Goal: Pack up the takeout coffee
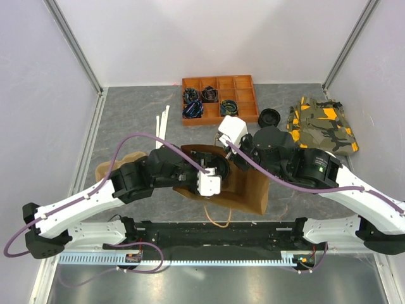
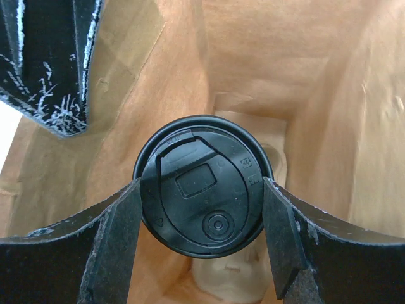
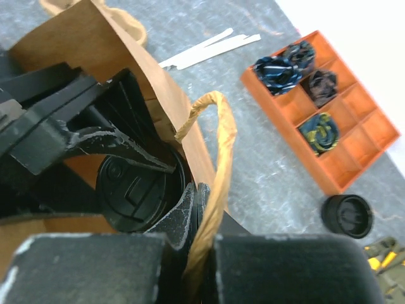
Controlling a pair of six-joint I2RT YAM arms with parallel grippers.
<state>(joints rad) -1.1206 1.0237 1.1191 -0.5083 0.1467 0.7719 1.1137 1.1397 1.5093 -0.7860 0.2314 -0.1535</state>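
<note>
Left jaws pinch the lidded takeout coffee (image 2: 202, 190) between them, down inside a brown paper bag (image 2: 253, 63); right jaws clamp the bag's rim.

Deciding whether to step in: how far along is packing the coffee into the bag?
Done: the lidded cup is inside the open bag. In hand: the left gripper clamps the cup near its top, apparently above the bag's floor; the right gripper pinches the bag's rim. Left: set it down, release, pull both grippers out.
</note>
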